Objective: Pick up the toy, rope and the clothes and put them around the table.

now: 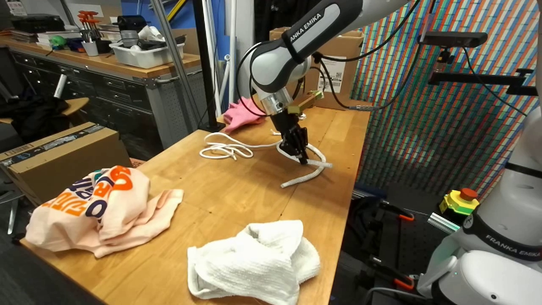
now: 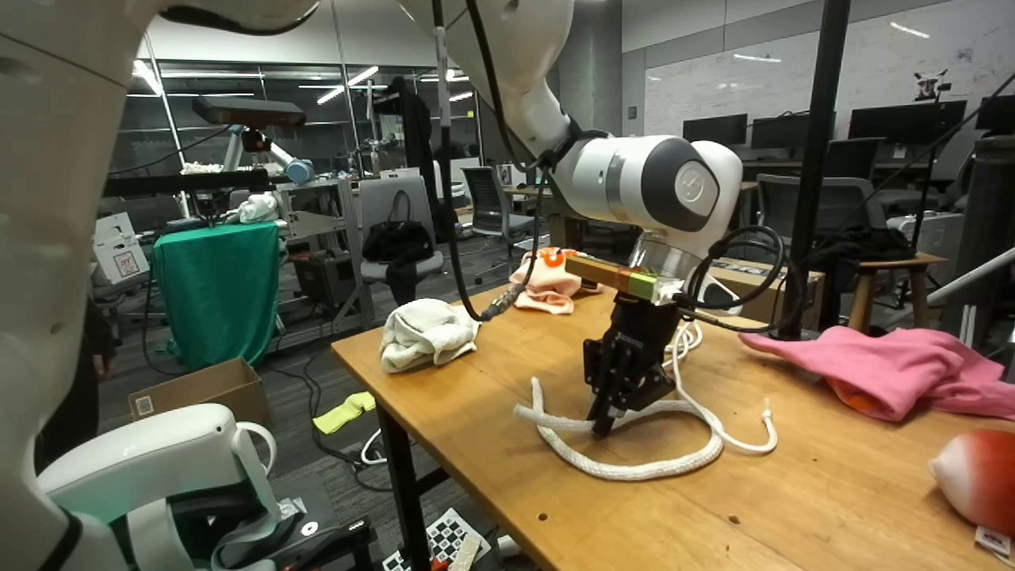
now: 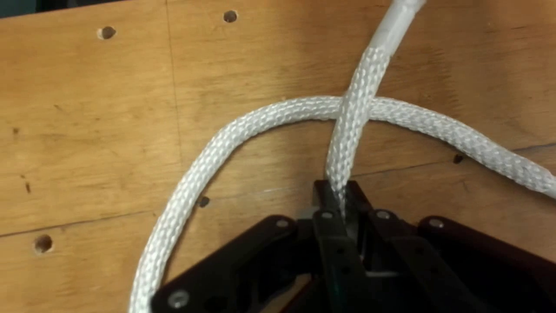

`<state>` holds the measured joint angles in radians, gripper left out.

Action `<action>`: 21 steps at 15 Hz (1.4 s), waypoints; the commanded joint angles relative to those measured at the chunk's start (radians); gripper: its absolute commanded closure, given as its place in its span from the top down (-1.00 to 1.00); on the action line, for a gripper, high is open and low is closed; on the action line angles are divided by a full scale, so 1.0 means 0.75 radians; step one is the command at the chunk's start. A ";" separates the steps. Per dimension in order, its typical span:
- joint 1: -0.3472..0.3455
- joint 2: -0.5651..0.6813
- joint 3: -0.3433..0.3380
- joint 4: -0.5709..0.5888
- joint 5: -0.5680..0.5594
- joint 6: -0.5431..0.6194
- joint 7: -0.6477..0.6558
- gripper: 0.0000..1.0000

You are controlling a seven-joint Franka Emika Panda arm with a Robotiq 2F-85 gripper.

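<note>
One white towel (image 1: 250,262), bunched: you had it at the near end of the wooden table (image 1: 165,267) in an exterior view, by the corner on the edge beside the arm base (image 1: 504,201).

One peach cloth (image 1: 127,214), printed with orange and navy letters: it lay crumpled at the other near corner, well apart from the towel.

One gripper (image 3: 340,191), black: it pointed down, nearer the base-side edge than the opposite one, and you had its fingers (image 3: 321,193) closed on the rope.

One white rope (image 3: 243,127), thick and braided: it lay in a loop beneath the gripper, the held stretch crossing over another. One end pointed at the base-side edge, the other toward the near end.

One thin white cord (image 2: 753,449): its curls lay mostly between the rope and the edge opposite the base.

One pink cloth (image 2: 896,373): it lay rumpled by that opposite edge, near the foot of a black post (image 2: 819,119).

One red and white toy (image 2: 979,476): it sat toward the far end, partly cut off at the side of an exterior view.

One cardboard box (image 1: 349,47): it stood at the far end, bearing a white label.
</note>
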<state>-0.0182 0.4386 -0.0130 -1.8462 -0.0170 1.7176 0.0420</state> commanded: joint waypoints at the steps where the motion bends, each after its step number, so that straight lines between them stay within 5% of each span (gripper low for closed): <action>1: -0.040 -0.057 -0.033 -0.063 0.043 -0.011 0.010 -0.81; 16: -0.187 -0.235 -0.185 -0.344 0.233 0.060 0.135 -0.81; 18: -0.188 -0.257 -0.190 -0.366 0.236 0.084 0.138 -0.27; 21: -0.181 -0.296 -0.183 -0.383 0.239 0.134 0.127 0.19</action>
<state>-0.1591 0.2848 -0.1526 -2.0837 0.1420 1.7699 0.1323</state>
